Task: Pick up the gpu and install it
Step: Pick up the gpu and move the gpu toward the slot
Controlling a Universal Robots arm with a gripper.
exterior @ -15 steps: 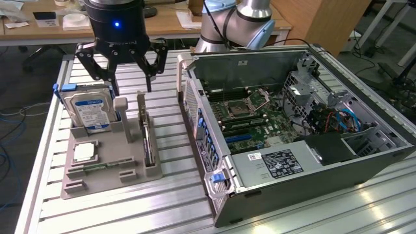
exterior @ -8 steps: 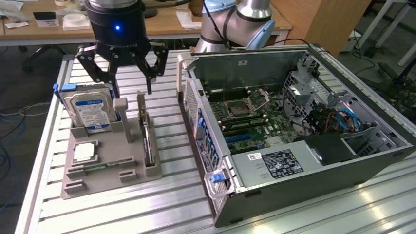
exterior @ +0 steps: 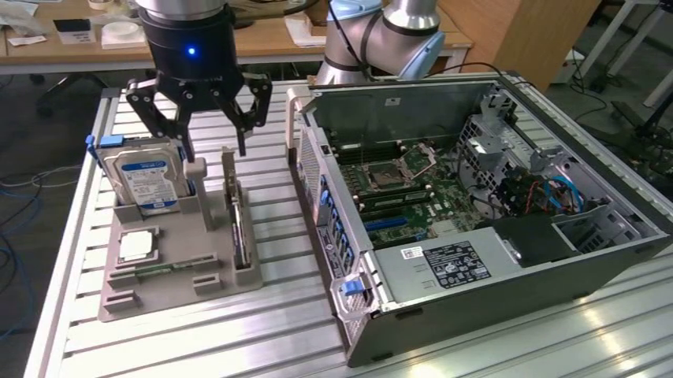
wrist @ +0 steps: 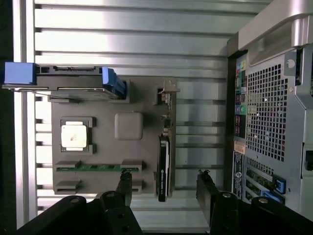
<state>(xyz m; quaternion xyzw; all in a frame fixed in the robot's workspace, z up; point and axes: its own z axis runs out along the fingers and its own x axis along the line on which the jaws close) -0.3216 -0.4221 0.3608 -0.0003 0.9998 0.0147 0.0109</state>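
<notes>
The gpu (exterior: 239,232) stands on its edge in a slot at the side of the grey holder tray (exterior: 179,283) nearest the computer case. It shows as a thin dark card with a metal bracket at its far end. In the wrist view the gpu (wrist: 164,164) lies in line with the gap between the two black fingers. My gripper (exterior: 214,147) hangs open high above the middle of the gpu, apart from it and holding nothing. In the wrist view the gripper (wrist: 164,175) has its fingers on either side of the card's line.
A blue-labelled hard drive (exterior: 147,177) stands upright in the tray. A square CPU chip (wrist: 74,135) lies flat there and a green memory stick (wrist: 98,167) stands on its long edge. The open computer case (exterior: 589,260) with its motherboard (exterior: 410,197) sits on the slatted metal table at the exterior view's right.
</notes>
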